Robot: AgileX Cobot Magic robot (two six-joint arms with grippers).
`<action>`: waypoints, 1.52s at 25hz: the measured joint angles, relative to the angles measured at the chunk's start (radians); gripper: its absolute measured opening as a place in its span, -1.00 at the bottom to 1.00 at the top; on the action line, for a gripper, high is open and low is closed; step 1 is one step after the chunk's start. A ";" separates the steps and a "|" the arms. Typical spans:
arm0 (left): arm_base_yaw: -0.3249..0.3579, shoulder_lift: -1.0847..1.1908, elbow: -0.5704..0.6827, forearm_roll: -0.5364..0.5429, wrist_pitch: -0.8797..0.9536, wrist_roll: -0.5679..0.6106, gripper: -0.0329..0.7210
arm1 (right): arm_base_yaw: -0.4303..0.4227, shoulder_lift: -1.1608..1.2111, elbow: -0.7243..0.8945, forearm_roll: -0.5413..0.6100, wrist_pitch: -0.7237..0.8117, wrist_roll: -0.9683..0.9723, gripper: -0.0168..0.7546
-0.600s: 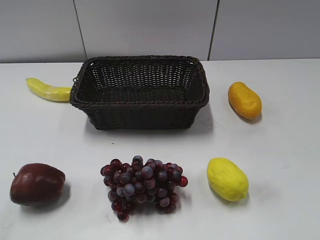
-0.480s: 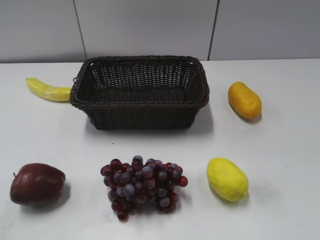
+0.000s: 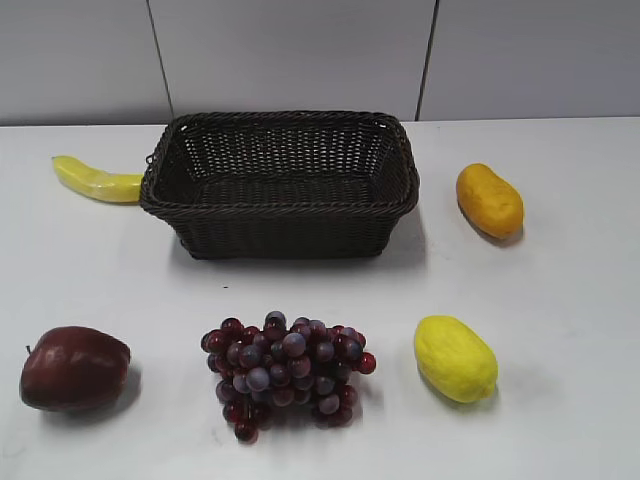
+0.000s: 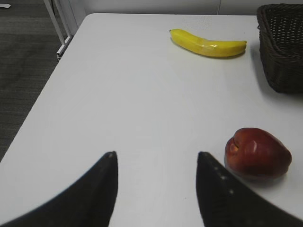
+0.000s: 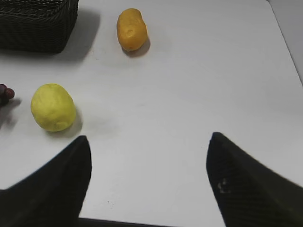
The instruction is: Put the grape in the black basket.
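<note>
White worktop (image 3: 560,300). The black basket (image 3: 283,185) sits mid-back, empty as far as I see. The grape (image 3: 285,372) lies at the front edge, centre, directly before the basket, between apple (image 3: 73,367) and yellow lemon (image 3: 455,357). Left gripper (image 4: 156,163) hangs spread and empty near the front-left corner; right gripper (image 5: 147,146) likewise, front-right. I judge nothing is started. My plan: come straight down on the bunch's thick middle, close gently, lift clear of the braided rim
</note>
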 joint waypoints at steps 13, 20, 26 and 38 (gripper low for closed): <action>0.000 0.000 0.000 0.000 0.000 0.000 0.39 | 0.000 0.223 -0.025 0.000 -0.143 -0.017 0.53; 0.000 0.000 0.000 0.000 0.000 0.000 0.39 | 0.000 0.453 -0.027 0.018 -0.155 -0.028 0.53; 0.000 0.000 0.000 0.000 0.000 0.000 0.39 | 0.000 0.649 -0.082 0.087 -0.157 -0.099 0.53; 0.000 0.000 0.000 0.000 0.000 0.000 0.39 | 0.047 0.991 -0.301 0.208 -0.120 -0.217 0.53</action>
